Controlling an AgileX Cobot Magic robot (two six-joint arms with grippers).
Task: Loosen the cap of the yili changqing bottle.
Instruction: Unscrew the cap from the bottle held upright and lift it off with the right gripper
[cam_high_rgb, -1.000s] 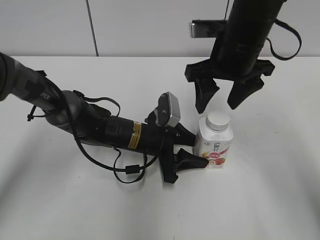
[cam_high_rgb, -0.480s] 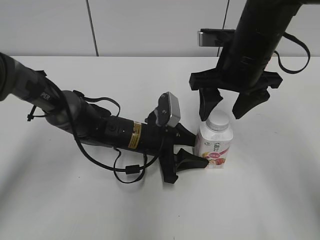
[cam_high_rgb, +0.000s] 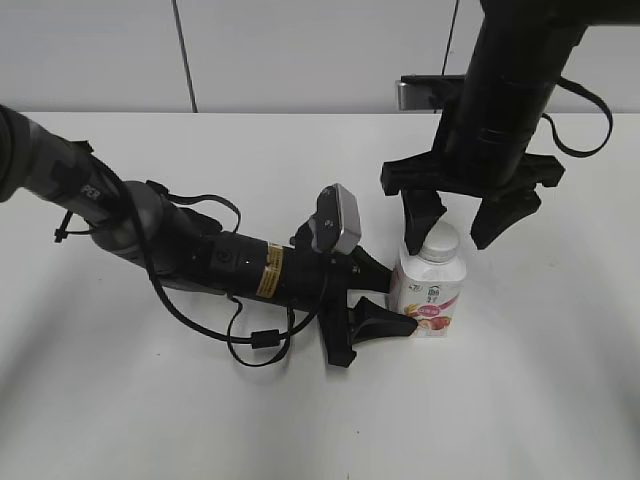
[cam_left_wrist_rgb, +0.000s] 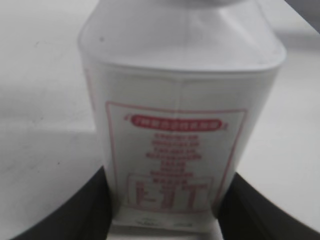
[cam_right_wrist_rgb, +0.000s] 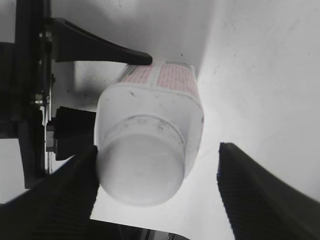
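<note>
On the white desk (cam_high_rgb: 520, 400) the yili changqing bottle (cam_high_rgb: 429, 295) stands upright, gripped low on its body by the left fingers (cam_high_rgb: 385, 322), while the right fingers (cam_high_rgb: 505, 212) hang spread wide around its cap (cam_high_rgb: 440, 240).

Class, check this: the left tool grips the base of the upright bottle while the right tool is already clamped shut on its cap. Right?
Not quite. The right tool is open, its fingers straddling the cap with clear gaps, as the right wrist view shows. The left tool does grip the upright bottle at its base.
</note>
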